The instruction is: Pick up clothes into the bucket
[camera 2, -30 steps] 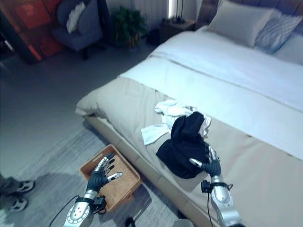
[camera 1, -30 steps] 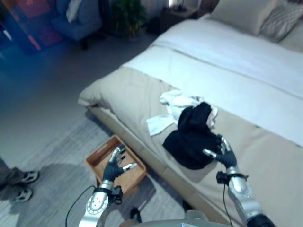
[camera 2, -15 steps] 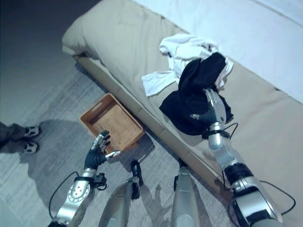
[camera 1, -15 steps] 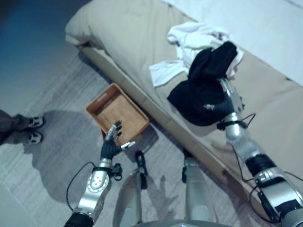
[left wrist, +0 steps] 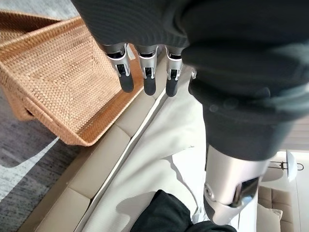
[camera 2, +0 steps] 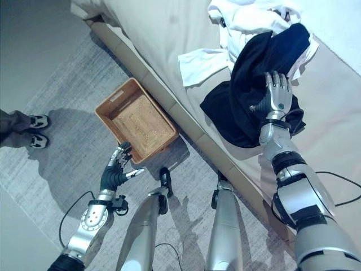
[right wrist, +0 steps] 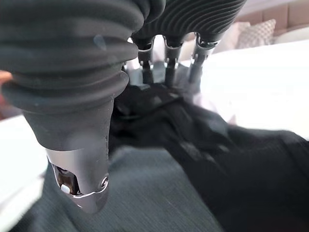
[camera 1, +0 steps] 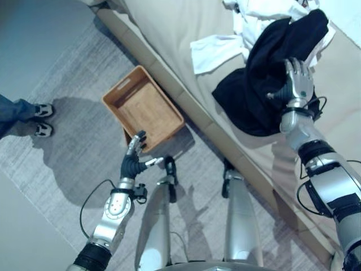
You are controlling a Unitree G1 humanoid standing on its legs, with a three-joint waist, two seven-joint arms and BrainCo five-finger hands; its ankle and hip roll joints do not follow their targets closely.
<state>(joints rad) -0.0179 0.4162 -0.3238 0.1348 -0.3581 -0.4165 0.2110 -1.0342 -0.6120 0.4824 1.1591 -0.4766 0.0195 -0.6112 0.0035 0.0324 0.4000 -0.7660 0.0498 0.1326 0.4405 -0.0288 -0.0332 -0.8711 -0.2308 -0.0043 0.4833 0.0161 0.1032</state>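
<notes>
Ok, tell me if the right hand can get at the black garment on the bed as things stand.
Probably yes: the right hand is already over the black garment, fingers straight, nothing between them. The white clothes lie partly under it.

Woven wicker basket [left wrist: 58, 87], matt black cloth [camera 1: 254, 90]

Person's shoes [camera 1: 40, 119] on grey rug [camera 1: 67, 164]
</notes>
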